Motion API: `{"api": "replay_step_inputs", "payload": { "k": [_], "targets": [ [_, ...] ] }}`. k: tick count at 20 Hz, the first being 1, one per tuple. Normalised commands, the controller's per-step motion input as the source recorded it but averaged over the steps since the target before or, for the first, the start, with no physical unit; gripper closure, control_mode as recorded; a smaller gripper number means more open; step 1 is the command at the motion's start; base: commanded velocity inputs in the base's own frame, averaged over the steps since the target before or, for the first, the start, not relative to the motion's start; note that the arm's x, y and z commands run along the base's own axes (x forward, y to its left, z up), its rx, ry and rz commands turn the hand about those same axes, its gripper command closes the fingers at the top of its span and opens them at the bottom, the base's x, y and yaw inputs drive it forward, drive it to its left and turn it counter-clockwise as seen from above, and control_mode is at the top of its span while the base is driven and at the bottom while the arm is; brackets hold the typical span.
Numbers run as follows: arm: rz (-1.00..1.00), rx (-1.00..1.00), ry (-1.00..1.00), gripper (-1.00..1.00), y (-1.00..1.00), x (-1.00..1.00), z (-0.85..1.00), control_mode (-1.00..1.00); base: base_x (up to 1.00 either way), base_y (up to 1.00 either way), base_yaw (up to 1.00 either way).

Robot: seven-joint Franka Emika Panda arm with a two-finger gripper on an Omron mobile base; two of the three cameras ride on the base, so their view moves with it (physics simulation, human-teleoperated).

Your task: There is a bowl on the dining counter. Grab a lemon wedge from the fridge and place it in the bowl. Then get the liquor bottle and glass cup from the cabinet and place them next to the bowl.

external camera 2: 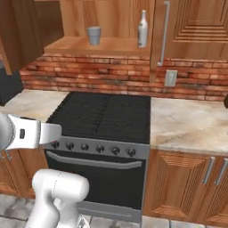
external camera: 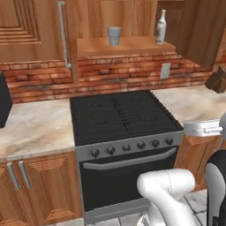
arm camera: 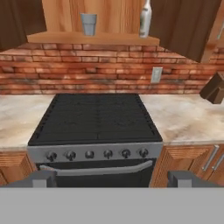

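The cabinet (external camera: 126, 46) above the stove stands with both doors swung wide. On its wooden shelf a grey glass cup (external camera: 114, 35) (external camera 2: 94, 35) (arm camera: 89, 23) stands to the left. A pale liquor bottle (external camera: 161, 27) (external camera 2: 142, 29) (arm camera: 145, 19) stands upright to the right, well apart from the cup. My gripper (arm camera: 113, 179) is open with nothing between its fingertips (arm camera: 43, 178). It is held high, back from the stove, at about the shelf's height and facing the stove and cabinet.
A black stove (external camera: 123, 115) with a row of knobs and an oven handle (external camera: 130, 161) is straight ahead. Marble counters (external camera 2: 187, 122) flank it under a brick wall. A brown block (arm camera: 214, 87) sits on the right counter, a black appliance (external camera: 4, 106) at far left. The cabinet doors (external camera 2: 187, 26) jut outward.
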Motion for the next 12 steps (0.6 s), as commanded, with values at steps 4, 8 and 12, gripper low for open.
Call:
{"api": "replay_step_inputs", "payload": {
  "k": [4, 8, 12],
  "targets": [
    [0.00, 0.00, 0.00, -1.00, 0.00, 0.00, 0.00, 1.00, 0.57, 0.46, -0.33],
    [0.00, 0.00, 0.00, -1.00, 0.00, 0.00, 0.00, 1.00, 0.69, 0.18, -0.16],
    [0.00, 0.00, 0.00, -1.00, 0.00, 0.00, 0.00, 1.00, 0.65, 0.04, -0.02]
  ]
}}
